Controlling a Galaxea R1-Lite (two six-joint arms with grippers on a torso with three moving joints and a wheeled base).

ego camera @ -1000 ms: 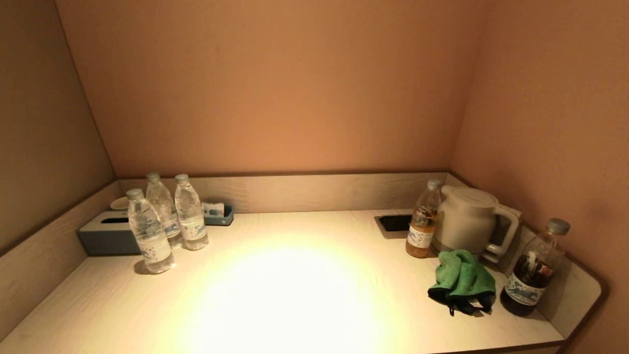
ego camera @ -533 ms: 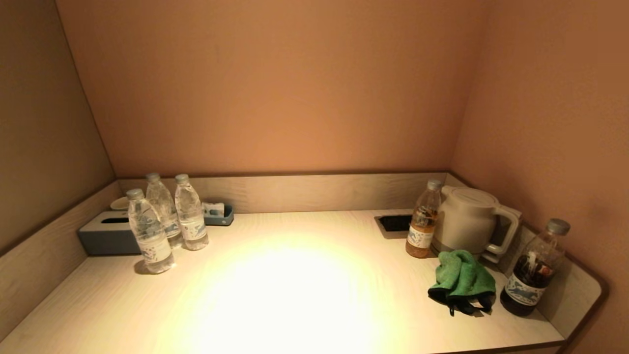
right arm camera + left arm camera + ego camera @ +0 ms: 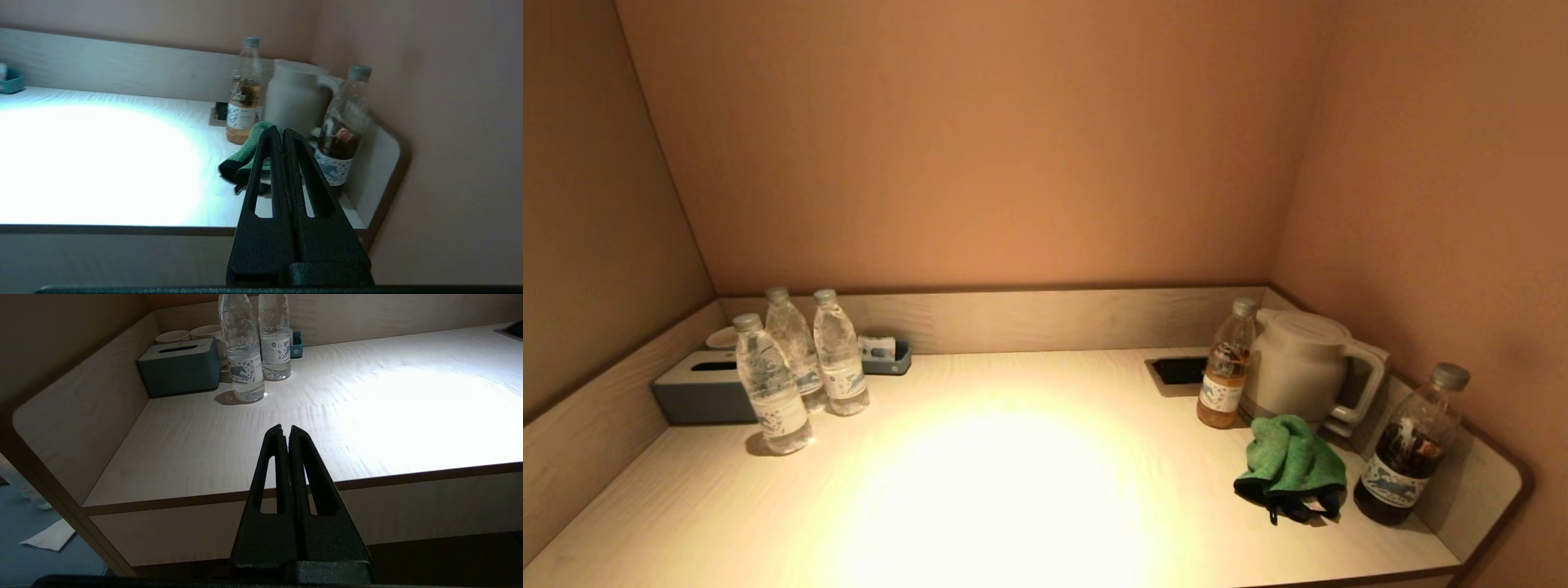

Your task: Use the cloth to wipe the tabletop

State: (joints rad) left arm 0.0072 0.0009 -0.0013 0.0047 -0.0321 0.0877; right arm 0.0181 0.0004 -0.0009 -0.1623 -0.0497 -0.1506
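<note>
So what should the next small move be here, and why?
Probably the right gripper should open and advance toward the green cloth. It is shut and off the tabletop, and the cloth lies ungrasped near the kettle. The left gripper waits shut, farther away.

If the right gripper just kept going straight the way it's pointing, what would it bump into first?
Probably the green cloth. The right gripper, shut and held off the table's front edge, points at it, with the dark bottle just beside. Depth is hard to judge.
</note>
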